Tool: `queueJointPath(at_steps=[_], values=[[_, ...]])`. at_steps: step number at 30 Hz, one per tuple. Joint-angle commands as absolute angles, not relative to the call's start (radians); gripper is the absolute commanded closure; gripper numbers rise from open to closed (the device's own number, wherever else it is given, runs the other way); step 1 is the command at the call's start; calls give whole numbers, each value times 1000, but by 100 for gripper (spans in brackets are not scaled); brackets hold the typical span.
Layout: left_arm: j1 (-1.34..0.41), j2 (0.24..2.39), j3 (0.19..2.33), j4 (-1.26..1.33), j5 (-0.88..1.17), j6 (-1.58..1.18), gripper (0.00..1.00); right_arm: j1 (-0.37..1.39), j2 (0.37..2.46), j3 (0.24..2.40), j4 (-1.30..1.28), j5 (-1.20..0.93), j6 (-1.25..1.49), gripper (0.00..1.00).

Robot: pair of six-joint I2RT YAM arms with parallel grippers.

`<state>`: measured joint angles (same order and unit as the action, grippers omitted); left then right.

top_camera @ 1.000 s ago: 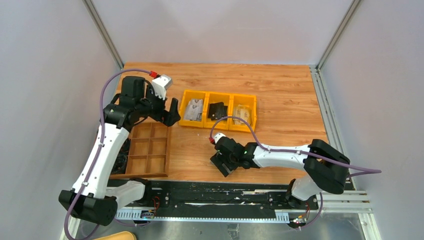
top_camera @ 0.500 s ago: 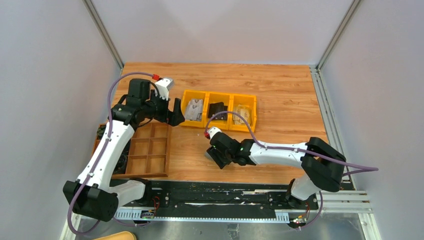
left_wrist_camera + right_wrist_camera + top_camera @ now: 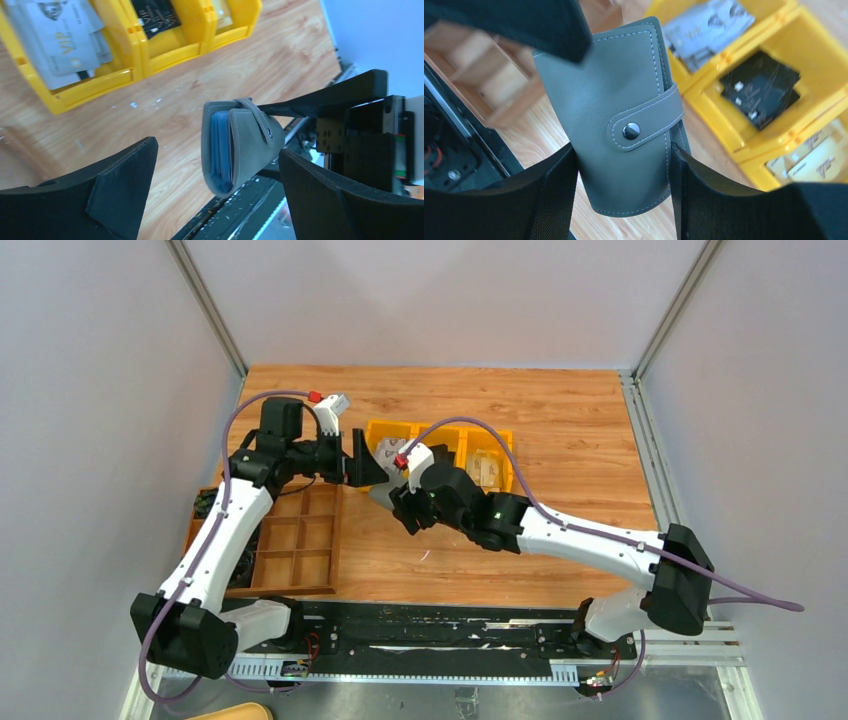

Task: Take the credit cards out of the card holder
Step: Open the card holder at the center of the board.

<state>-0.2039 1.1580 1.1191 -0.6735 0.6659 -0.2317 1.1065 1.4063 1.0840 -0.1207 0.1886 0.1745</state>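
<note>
One soft grey-blue folding card holder [image 3: 624, 125], its small tab snapped shut across the front, is held up off the wood-grain table [image 3: 570, 450], near the left end of a row of bins. We see it clamped by its two side edges between the black fingers of the right gripper [image 3: 624, 172]. In the left wrist view it appears edge-on, with blue layers showing inside the fold; whether these are cards or pockets we cannot tell. The left gripper [image 3: 365, 465] faces it with jaws spread wide, one on each side of the holder and a gap at each. Beyond lie three joined yellow plastic bins [image 3: 490, 432]: one holds light grey cards [image 3: 60, 40] marked VIP, the middle one flat black cards, the third tan cards [image 3: 814, 165]. A brown wooden compartment tray [image 3: 300, 521] lies to the left.
</note>
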Motion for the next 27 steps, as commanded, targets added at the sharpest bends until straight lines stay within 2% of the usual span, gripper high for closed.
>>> queueJointPath(at_steps=[1, 6, 9, 11, 13, 17, 19, 22, 27], values=[[-191, 1174, 1113, -625, 808, -315, 0, 1106, 1424, 1183, -71, 212, 110, 57], [-181, 1205, 1096, -582, 867, -369, 10, 1081, 1440, 1208, -29, 192, 91, 59], [-168, 1237, 1103, -567, 915, -381, 33, 1065, 1440, 1204, -9, 183, 98, 60], [-147, 1259, 1124, -588, 938, -374, 55, 1048, 1434, 1195, -9, 175, 108, 60], [-124, 1270, 1143, -618, 939, -350, 73, 1020, 1423, 1183, 19, 145, 127, 58], [-98, 1279, 1159, -631, 909, -334, 96, 944, 1411, 1170, 46, 1, 189, 40], [-98, 1279, 1167, -630, 922, -330, 100, 880, 1407, 1179, 44, -151, 261, 29], [-98, 1279, 1205, -676, 918, -267, 100, 735, 1395, 1176, 65, -391, 378, 27], [-98, 1247, 1188, -648, 809, -322, 100, 715, 1290, 1118, 71, -240, 341, 32]])
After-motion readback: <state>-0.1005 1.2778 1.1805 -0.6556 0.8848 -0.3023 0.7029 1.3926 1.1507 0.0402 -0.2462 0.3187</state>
